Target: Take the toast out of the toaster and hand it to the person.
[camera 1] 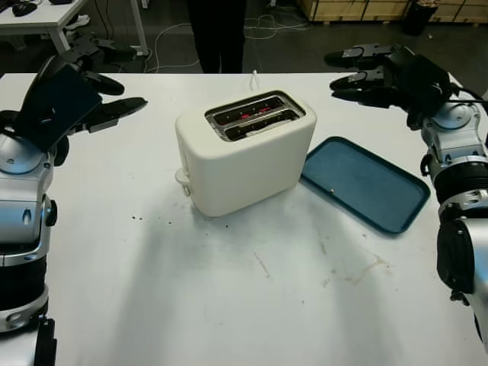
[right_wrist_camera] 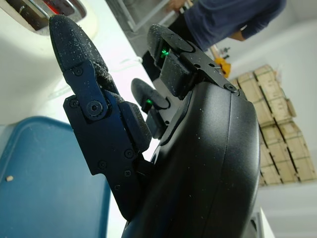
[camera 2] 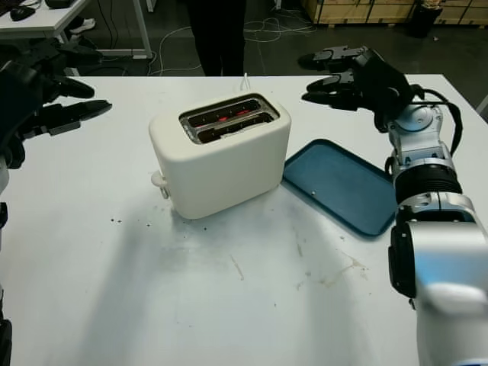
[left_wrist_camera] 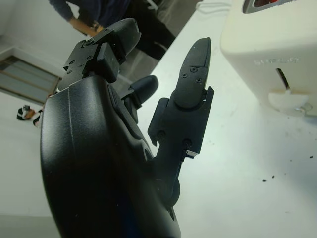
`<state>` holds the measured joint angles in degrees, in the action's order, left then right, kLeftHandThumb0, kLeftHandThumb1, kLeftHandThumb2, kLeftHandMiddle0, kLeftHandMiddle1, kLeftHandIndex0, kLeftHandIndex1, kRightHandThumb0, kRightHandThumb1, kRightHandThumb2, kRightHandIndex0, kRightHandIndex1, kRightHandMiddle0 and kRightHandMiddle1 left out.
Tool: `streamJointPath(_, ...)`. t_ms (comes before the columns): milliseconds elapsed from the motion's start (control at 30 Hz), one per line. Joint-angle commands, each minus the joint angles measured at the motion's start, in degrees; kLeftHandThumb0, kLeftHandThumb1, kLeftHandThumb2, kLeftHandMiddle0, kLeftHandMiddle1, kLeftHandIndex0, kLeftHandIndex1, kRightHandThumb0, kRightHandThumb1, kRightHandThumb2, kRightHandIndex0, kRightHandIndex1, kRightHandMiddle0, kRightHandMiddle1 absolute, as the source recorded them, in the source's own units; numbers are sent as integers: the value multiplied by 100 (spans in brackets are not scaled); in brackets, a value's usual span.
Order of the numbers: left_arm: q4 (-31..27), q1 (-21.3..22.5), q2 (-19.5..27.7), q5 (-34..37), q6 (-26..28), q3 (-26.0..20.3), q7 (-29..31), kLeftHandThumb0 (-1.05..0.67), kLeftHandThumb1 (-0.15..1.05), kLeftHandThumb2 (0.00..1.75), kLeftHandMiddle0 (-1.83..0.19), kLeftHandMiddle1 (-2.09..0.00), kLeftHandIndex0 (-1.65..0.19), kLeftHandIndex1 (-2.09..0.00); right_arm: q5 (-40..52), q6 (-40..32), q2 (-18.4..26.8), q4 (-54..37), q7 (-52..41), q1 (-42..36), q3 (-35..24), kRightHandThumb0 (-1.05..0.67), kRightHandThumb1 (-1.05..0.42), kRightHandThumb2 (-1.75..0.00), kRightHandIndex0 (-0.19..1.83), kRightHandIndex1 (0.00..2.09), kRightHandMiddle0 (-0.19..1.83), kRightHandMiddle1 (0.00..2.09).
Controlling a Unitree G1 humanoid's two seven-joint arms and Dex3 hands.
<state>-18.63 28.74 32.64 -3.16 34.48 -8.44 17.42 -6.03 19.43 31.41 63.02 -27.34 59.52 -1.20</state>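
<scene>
Both hands open and holding nothing, left hand (camera 1: 91,91) far left, right hand (camera 1: 374,72) far right; the glowing 2-slot cream plastic toaster (camera 1: 244,152) hides most of the toast, risking a hot, blind pinch.

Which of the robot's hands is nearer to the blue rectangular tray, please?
The right hand: it hovers just beyond the blue rectangular tray. The left hand is across the table, past the toaster.
</scene>
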Motion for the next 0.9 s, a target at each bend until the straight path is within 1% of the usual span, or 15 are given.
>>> streamJointPath(0, -25, -37, 62, 1, 11, -63, -3, -36, 90, 5, -5, -132, -17, -82, -60, 69, 92, -145, 44, -45, 35, -88, -82, -1, 65, 39, 71, 1)
streamJointPath(433, 12, -11, 83, -79, 0, 19, -17, -38, 90, 4, -8, -130, -18, -83, -169, 39, 100, -203, 71, -34, 102, -91, -83, 0, 70, 32, 72, 1)
streamJointPath(767, 7, 16, 70, -48, 22, -1, 0, -37, 90, 4, -7, -129, -17, -82, -7, 29, 1, -123, -103, -31, -15, -89, -82, 0, 70, 31, 72, 0)
streamJointPath(867, 9, 39, 58, -29, 45, -6, 3, -36, 90, 4, -7, -129, -17, -82, 11, 31, -19, -93, -98, -42, -33, -86, -82, 0, 69, 31, 72, 0)
